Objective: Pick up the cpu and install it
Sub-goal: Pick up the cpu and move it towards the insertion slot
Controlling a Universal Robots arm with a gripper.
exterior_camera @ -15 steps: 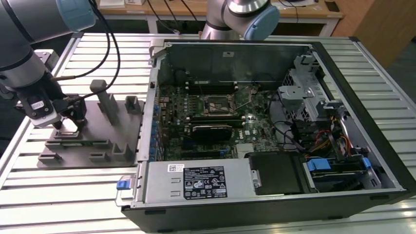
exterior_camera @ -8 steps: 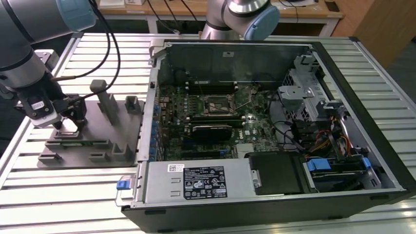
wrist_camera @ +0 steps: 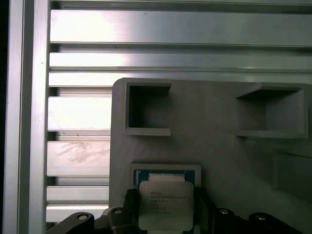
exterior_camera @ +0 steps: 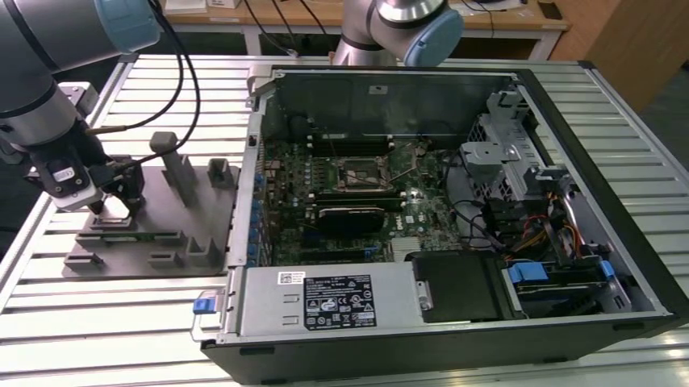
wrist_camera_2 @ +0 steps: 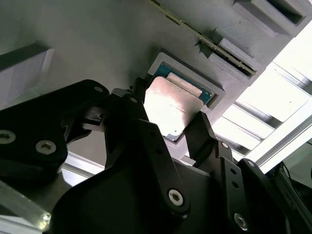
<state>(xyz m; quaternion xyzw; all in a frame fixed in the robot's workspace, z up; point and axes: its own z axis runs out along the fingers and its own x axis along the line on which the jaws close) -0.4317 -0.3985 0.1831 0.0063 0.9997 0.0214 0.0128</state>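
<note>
My gripper (wrist_camera_2: 169, 111) is nearest. Its 2 black fingers (wrist_camera_2: 207, 139) press on 2 opposite edges of the cpu (wrist_camera_2: 170, 105), pinching it. The cpu lies flat in a shallow square pocket of the grey fixture block (wrist_camera: 209, 112), silver top up; being square, it has no long axis. 2 box-shaped slots (wrist_camera: 148, 109) sit further along the block. The open computer case (exterior_camera: 431, 201) stands just beside the block, on the exterior view's right.

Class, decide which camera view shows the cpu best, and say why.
The first wrist view: the cpu lies square to the camera in its grey tray. The second wrist view shows it slanted, glaring, partly behind the gripper. The exterior view shows the gripper over the tray.
</note>
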